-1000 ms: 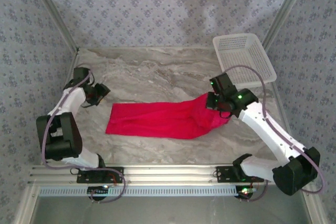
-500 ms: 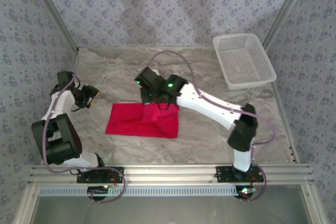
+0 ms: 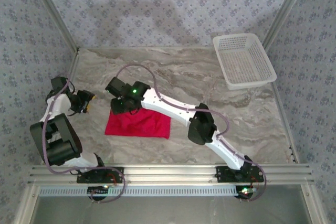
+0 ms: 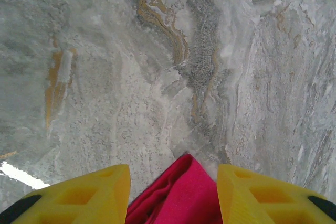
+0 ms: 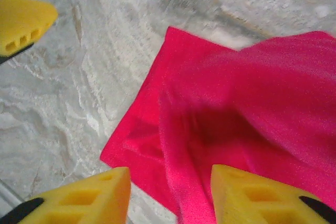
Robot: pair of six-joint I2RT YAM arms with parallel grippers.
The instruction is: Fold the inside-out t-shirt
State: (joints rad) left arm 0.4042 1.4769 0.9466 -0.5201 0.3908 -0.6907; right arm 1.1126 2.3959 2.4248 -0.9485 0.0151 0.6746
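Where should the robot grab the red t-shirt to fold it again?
Probably the left end of the t-shirt, coming from the left side. It lies flat as a folded rectangle, and the loose layers end there. The open left gripper sits just beside that end, apart from the cloth.

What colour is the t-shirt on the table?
The t-shirt is plain bright red, and it shows best in the right wrist view.

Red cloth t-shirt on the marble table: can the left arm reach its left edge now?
Probably yes. The left gripper stands open close to the left edge of the red cloth t-shirt, with bare marble table between. The right gripper above its upper-left corner might crowd it.
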